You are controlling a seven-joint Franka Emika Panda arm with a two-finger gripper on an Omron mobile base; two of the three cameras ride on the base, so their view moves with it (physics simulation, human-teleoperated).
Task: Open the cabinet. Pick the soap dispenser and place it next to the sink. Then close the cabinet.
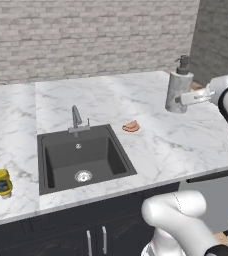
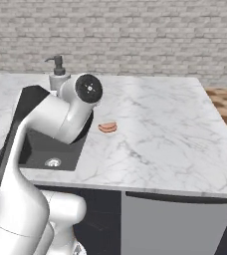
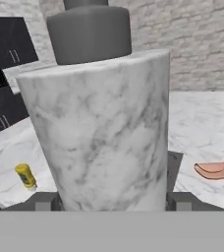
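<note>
Bare counter [image 1: 186, 135] beside sink [image 1: 81, 160]

A white marble counter [image 1: 151, 145] spans the middle of the left base view, with the black sink [image 1: 81, 160] set into it left of centre. A yellow jar [image 1: 1, 183] stands at lower left, and a small pinkish food piece [image 1: 131, 126] lies just right of the sink. The soap dispenser [image 1: 178, 89] is at upper right; whether it touches the counter cannot be told.

Left base view: looked forward and down from behind-left; right base view: likewise from behind-right. Both shared the white marble counter [image 1: 161, 140] [image 2: 175, 129] and black rectangular inset sink [image 1: 51, 165] [image 2: 36, 144]. Hand view: sat very close behind the grey stone-look soap dispenser [image 3: 104, 133], facing across the counter.
</note>
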